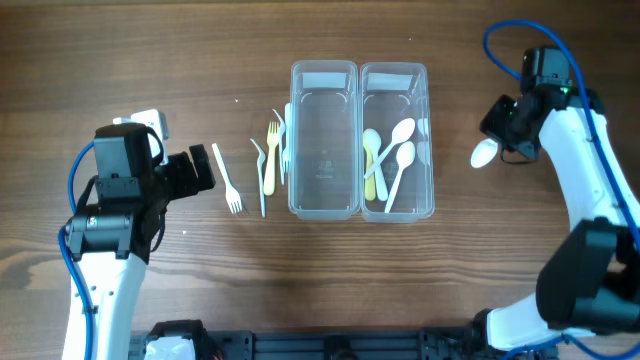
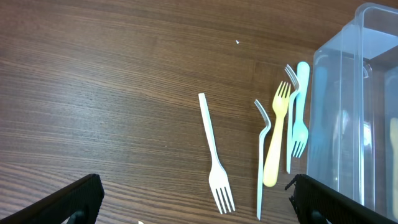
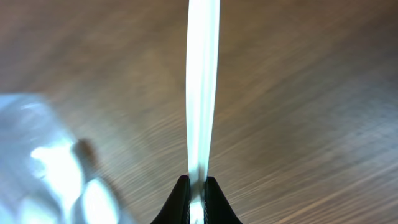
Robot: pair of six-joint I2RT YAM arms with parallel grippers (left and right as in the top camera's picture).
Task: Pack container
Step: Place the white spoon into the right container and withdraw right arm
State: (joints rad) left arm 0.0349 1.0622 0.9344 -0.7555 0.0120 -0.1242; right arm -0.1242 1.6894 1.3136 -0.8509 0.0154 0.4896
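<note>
Two clear plastic containers stand side by side mid-table. The left container holds nothing I can see. The right container holds several white and cream spoons. Several forks lie left of the containers: a white fork, a yellow fork and pale blue ones. My left gripper is open and empty over the white fork. My right gripper is shut on a white spoon, right of the containers.
The left container's wall stands at the right of the left wrist view. A white object sits on the left arm. Blue cables run along both arms.
</note>
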